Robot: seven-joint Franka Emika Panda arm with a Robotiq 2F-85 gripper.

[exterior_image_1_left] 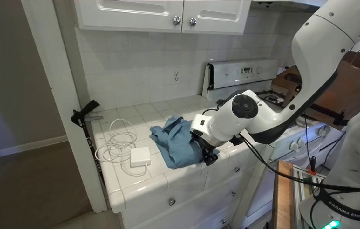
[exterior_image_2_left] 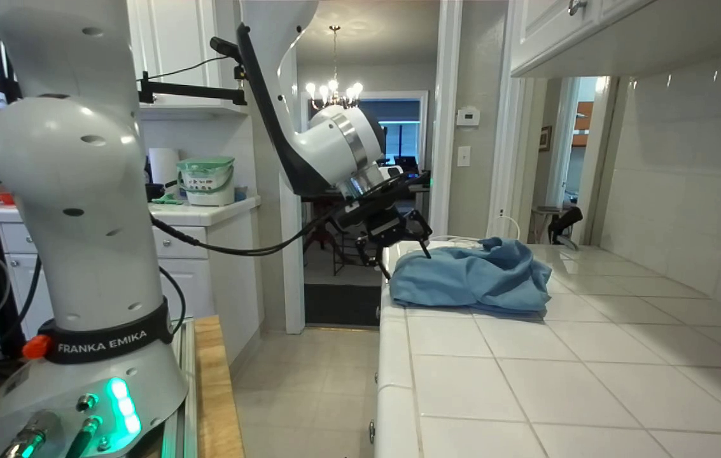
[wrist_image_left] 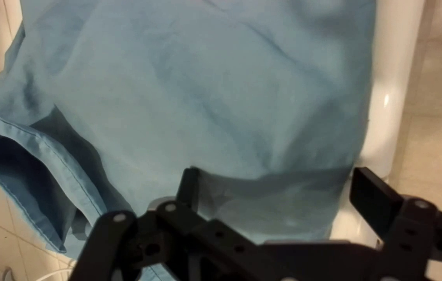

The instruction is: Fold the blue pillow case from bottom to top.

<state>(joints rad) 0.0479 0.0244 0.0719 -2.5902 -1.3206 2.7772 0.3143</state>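
robot arm (exterior_image_1_left: 316, 63) nearest, reaching to the front edge of the tiled counter (exterior_image_2_left: 576, 381). gripper (wrist_image_left: 274, 171) spread wide, gripping nothing; wrist view: one finger (wrist_image_left: 189, 191) over the blue pillow case (wrist_image_left: 205, 97), the other just past it at the front edge, can't tell if either touches. blue pillow case lies rumpled along that front edge, hemmed opening gaping on the side away from it. in an exterior view, white box (exterior_image_1_left: 140, 156) just beside it toward the left edge, loosely coiled white cable (exterior_image_1_left: 116, 148) mostly between box and that edge. stove (exterior_image_1_left: 230, 74) past the right edge, white cabinets (exterior_image_1_left: 135, 16) above the back edge.
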